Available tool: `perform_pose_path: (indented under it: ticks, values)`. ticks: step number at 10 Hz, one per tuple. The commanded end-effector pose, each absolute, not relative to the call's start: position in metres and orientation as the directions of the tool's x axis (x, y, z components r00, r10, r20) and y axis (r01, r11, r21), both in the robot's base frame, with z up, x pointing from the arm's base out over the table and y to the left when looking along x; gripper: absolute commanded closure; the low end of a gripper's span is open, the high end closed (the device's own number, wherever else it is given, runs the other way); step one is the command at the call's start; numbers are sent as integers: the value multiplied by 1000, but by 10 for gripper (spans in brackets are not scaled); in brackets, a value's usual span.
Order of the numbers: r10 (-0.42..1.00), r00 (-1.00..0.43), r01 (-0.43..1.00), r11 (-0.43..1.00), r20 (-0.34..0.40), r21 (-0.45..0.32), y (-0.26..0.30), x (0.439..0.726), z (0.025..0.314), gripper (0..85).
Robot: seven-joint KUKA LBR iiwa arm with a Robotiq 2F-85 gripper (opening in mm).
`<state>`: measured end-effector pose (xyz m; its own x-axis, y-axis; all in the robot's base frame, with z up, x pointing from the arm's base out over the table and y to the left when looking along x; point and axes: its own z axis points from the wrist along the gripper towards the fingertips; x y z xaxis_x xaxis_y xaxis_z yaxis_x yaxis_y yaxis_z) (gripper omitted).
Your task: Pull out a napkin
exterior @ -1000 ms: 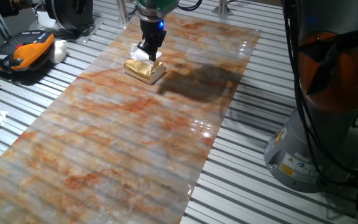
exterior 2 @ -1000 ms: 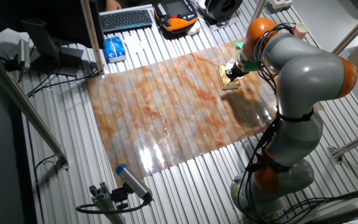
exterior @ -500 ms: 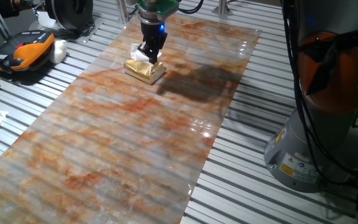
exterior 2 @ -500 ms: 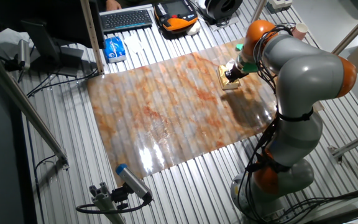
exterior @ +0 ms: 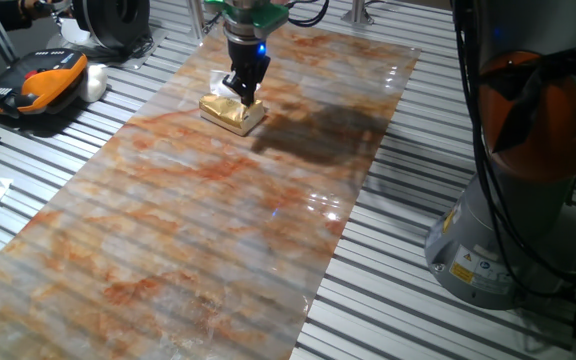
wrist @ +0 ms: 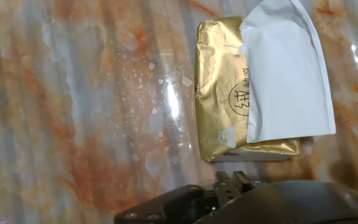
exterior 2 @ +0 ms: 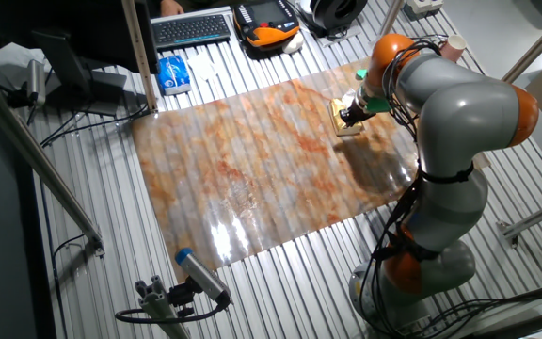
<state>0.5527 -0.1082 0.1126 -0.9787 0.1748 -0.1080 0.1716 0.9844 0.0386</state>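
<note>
I note a shiny gold box with dark printed characters, plain white napkin across it, counter sheet marbled orange, rust and grey-white, arm grey with orange joints.

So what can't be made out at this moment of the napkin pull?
- Whether the tool grips the napkin: the contact is not shown.
- Gold box opening: covered by the napkin.
</note>
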Motion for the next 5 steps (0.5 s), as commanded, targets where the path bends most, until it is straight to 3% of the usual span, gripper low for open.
perform_pose_path:
  ticks: [1, 5]
  values:
    - [175, -979, 172, 984, -108, 38, -108, 552, 112, 680]
    - [192, -975, 189, 981, -110, 32, -109, 554, 118, 680]
